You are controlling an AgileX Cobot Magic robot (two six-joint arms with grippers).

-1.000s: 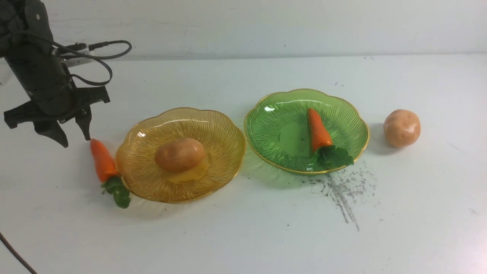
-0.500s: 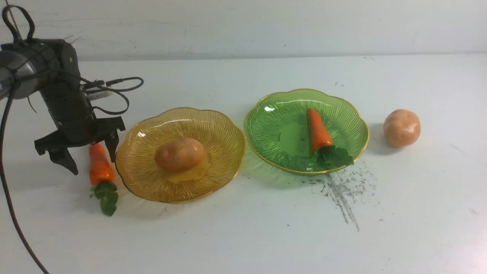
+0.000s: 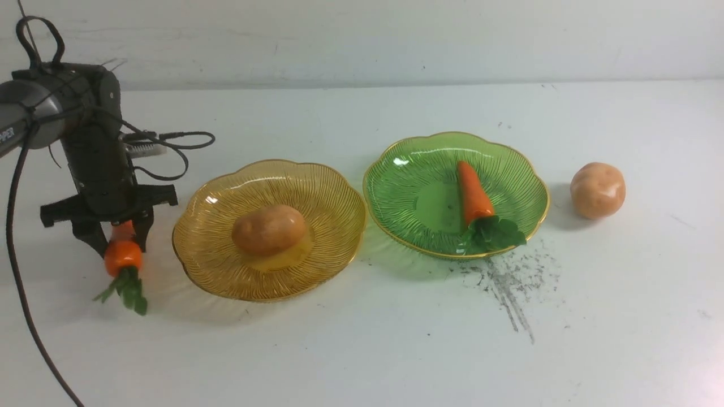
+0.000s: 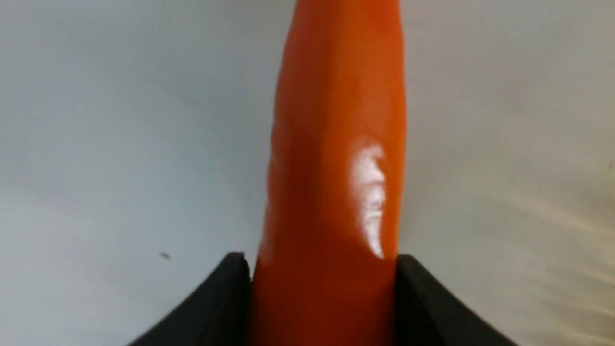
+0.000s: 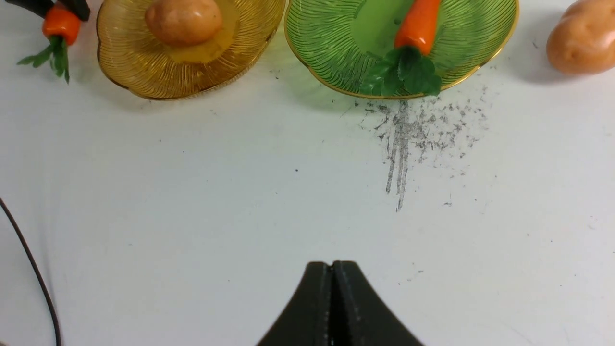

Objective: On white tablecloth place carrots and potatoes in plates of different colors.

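My left gripper (image 3: 120,240) is shut on an orange carrot (image 3: 122,257) just left of the amber plate (image 3: 339,195); its green leaves point toward the front. In the left wrist view the carrot (image 4: 331,168) fills the gap between both black fingers (image 4: 418,298). One potato (image 3: 268,229) lies in the amber plate. A second carrot (image 3: 473,195) lies in the green plate (image 3: 529,169). Another potato (image 3: 597,190) sits on the white tablecloth (image 3: 362,350), right of the green plate. My right gripper (image 5: 332,269) is shut and holds nothing, hovering over bare cloth nearer the front.
Grey scuff marks (image 3: 509,288) streak the cloth in front of the green plate. A dark cable (image 3: 22,316) trails from the left arm along the left edge. A pale wall (image 3: 362,39) closes off the back.
The left gripper came down beside the amber plate, opened around the carrot and closed on it. The carrot turned and shifted left, away from the plate. The right gripper stayed put.
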